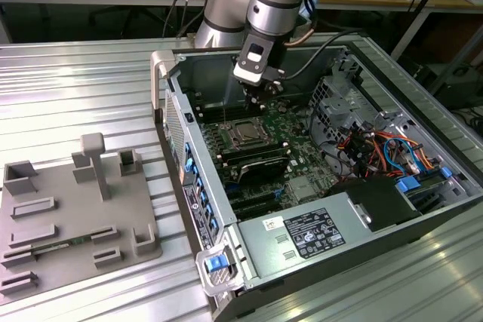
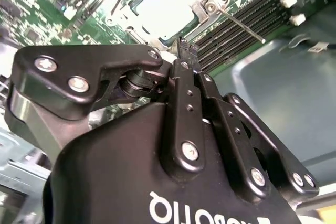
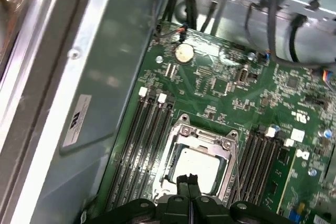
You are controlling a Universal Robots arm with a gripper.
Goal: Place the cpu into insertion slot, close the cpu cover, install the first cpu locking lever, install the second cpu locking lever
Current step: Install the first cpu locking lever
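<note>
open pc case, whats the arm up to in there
A single robot arm is reaching down into the open computer case. Its gripper is shut, tips together, right at one edge of the insertion slot, and it holds nothing. The cpu already sits in the slot, and the cpu cover looks folded down around it. A thin metal lever rod sticks out beside the socket.
</note>
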